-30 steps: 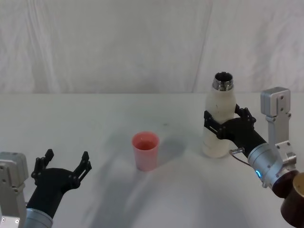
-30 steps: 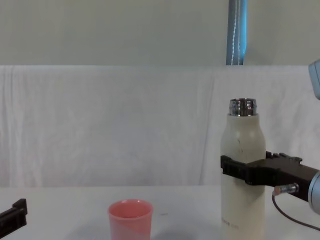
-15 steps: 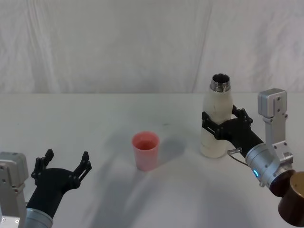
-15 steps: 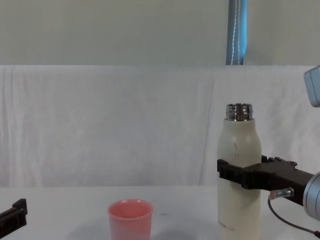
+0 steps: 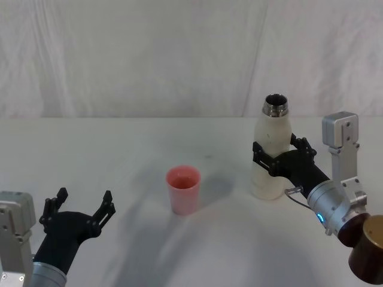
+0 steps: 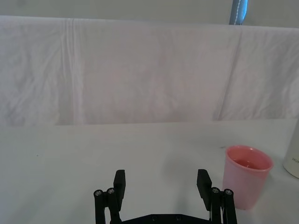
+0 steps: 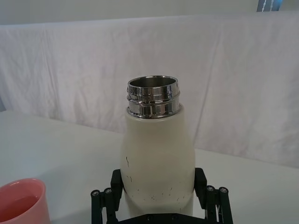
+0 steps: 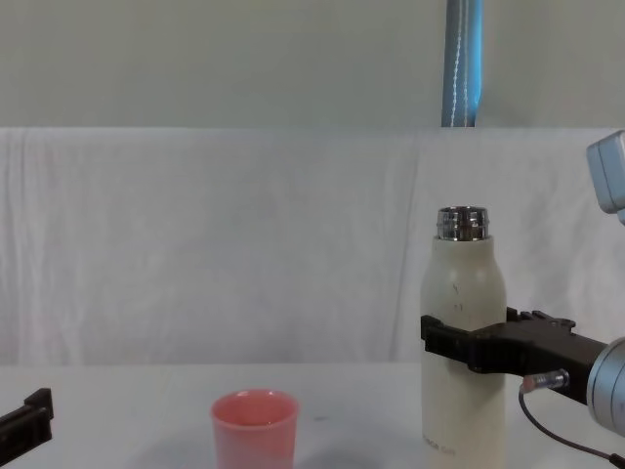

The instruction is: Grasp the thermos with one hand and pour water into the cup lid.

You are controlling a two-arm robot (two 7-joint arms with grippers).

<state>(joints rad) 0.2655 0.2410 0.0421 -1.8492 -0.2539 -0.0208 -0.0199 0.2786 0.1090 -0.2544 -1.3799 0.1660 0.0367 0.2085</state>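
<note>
Head view: thermos point(image 5: 270, 156) has shifted slightly left toward the cup lid point(image 5: 183, 189) and sits lower than a second ago, upright, right gripper point(image 5: 276, 160) fingers clamped around its mid-body. Likely carrying it in for the pour; no tilt yet. Left gripper point(image 5: 80, 208) parked low, fingers apart, cup lid well beyond them.
</note>
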